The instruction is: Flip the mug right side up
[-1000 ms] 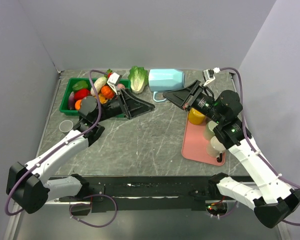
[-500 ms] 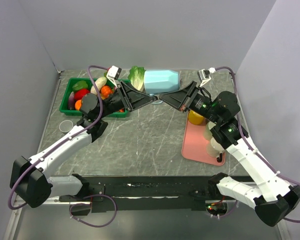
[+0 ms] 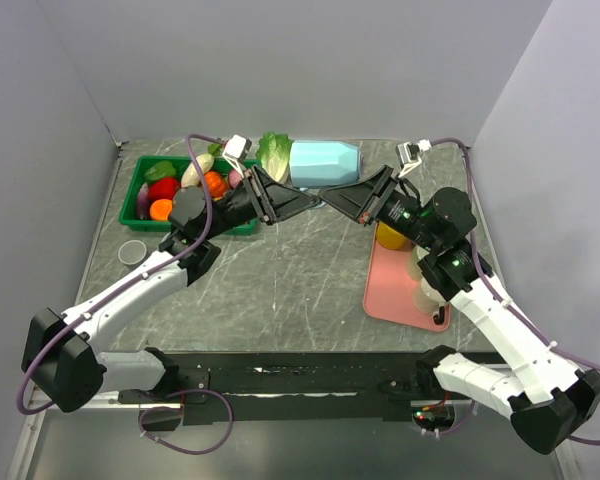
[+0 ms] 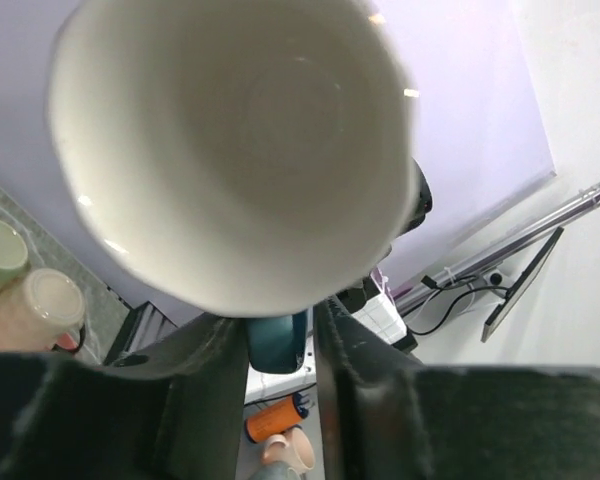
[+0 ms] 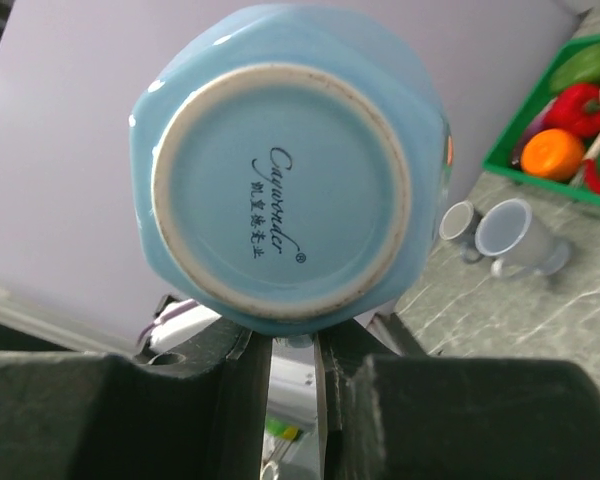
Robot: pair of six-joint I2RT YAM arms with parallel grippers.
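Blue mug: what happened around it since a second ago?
The left gripper swung over from the green bin to the blue mug and closed on its handle. The mug shifted slightly left. The right gripper kept holding it; the vegetables and pink tray stayed put.

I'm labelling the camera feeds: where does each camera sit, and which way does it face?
Top external: above and behind, looking down on the table; left arm and right arm show.
Left wrist: on the left arm, facing the mug's white inside; left gripper at the bottom.
Right wrist: on the right arm, facing the mug's base; right gripper at the bottom.
Shared: all three see the mug.
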